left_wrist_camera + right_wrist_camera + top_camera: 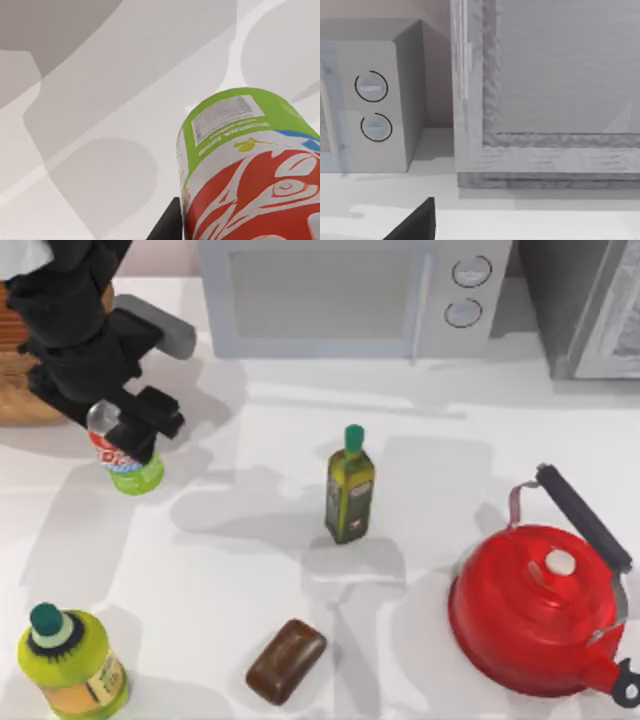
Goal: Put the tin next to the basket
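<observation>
I take the dark glass olive-oil bottle with the green cap as my landmark, standing near the middle of the white table. Well to its left, my left gripper is clamped on the small red-and-green drink tin, with the tan woven wicker basket just behind and left of that. The grey box microwave sits behind the bottle, the round red kettle to its right and nearer, the brown bar-shaped block in front, and the squat yellow-green bottle far front-left.

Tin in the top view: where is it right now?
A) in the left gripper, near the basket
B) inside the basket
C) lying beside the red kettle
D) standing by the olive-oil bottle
A: the left gripper is clamped on the tin at the table's left, just right of the basket.
</observation>
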`<action>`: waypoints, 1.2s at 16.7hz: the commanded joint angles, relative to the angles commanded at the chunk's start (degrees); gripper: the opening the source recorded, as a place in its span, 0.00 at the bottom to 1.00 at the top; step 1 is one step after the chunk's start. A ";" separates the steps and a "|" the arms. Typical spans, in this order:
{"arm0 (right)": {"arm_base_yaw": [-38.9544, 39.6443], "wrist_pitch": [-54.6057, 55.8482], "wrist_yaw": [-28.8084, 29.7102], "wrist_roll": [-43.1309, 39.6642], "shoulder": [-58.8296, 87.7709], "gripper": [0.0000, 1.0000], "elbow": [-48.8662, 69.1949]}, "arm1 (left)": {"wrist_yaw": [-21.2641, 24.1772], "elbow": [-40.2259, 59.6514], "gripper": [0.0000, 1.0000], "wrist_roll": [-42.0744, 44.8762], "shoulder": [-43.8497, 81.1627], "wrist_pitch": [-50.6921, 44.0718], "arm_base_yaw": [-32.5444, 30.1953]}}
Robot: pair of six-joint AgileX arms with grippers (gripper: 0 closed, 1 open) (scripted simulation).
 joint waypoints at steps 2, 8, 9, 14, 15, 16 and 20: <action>0.00 0.00 0.00 0.00 0.00 1.00 0.00 | 0.23 -1.58 0.00 0.94 -2.31 -1.20 7.15; 0.00 0.00 0.00 0.00 0.00 1.00 0.00 | -2.66 -5.53 0.00 -4.23 -3.24 1.19 26.01; 0.00 0.00 0.00 0.00 0.00 1.00 0.00 | -2.91 -6.08 0.00 -5.33 -2.19 2.36 27.42; 0.00 0.00 0.00 0.00 0.00 1.00 0.00 | -2.96 -7.02 0.00 -7.08 0.60 4.87 28.85; 0.00 0.00 0.00 0.00 0.00 1.00 0.00 | -2.96 -7.02 0.00 -7.08 0.60 4.87 28.85; 0.00 0.00 0.00 0.00 0.00 1.00 0.00 | -2.99 -6.90 0.00 -6.89 0.50 4.76 28.62; 0.00 0.00 0.00 0.00 0.00 1.00 0.00 | -2.60 -7.26 0.00 -4.46 0.10 4.26 31.65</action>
